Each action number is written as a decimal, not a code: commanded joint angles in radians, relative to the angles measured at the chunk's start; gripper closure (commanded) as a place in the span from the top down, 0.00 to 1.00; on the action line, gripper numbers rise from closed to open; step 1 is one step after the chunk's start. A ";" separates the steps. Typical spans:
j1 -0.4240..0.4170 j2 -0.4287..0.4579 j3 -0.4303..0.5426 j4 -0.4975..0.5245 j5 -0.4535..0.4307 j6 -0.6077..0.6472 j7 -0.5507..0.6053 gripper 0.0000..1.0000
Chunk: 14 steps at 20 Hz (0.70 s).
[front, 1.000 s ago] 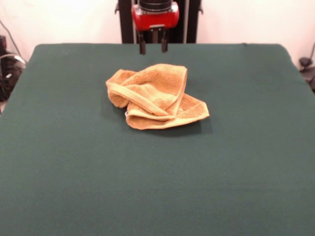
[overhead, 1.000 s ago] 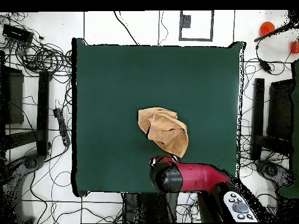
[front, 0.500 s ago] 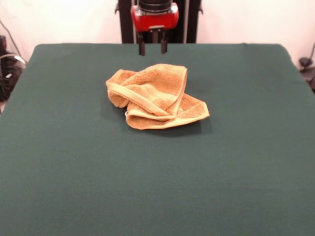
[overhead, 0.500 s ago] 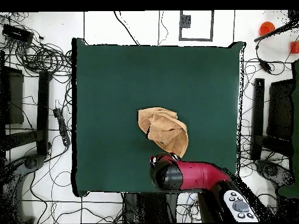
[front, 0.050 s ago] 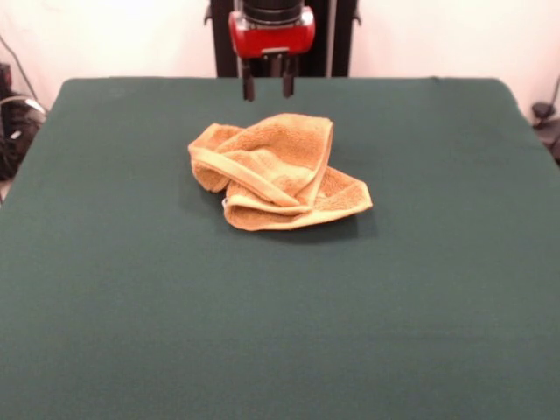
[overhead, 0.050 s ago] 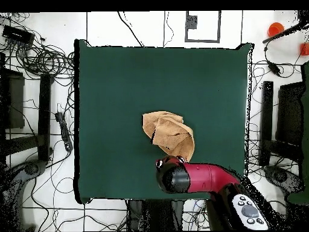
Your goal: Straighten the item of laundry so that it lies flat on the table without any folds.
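The golden-orange towel (front, 0.050 s ago: pixel 276 171) lies crumpled in a heap on the dark green table (front, 0.050 s ago: pixel 280 324), with layers folded over one another and a paler band running across its top fold. From above, the towel (overhead, 0.050 s ago: pixel 168 136) sits a little past the table's (overhead, 0.050 s ago: pixel 121 90) middle, toward the robot's side. My gripper (front, 0.050 s ago: pixel 267 87) hangs above the table's far edge, behind the towel and apart from it. Its two dark fingers (front, 0.050 s ago: pixel 248 87) point down with a gap between them and nothing held. In the overhead view the red arm (overhead, 0.050 s ago: pixel 199 178) covers the gripper.
Cables and black equipment (overhead, 0.050 s ago: pixel 36 54) lie on the floor around the table in the overhead view. A control pad (overhead, 0.050 s ago: pixel 247 211) shows on the arm at the lower right. An orange object (overhead, 0.050 s ago: pixel 276 28) sits at the upper right on the floor.
The gripper has shifted slightly to the left in the front view. The towel has not moved.
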 commanded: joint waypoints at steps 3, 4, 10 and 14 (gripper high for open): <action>0.025 0.085 0.144 -0.104 -0.003 0.132 -0.030 1.00; 0.022 0.084 0.148 -0.109 -0.008 0.140 -0.038 1.00; 0.020 0.068 0.157 -0.116 -0.006 0.163 -0.038 1.00; 0.018 0.059 0.159 -0.116 -0.012 0.176 -0.045 1.00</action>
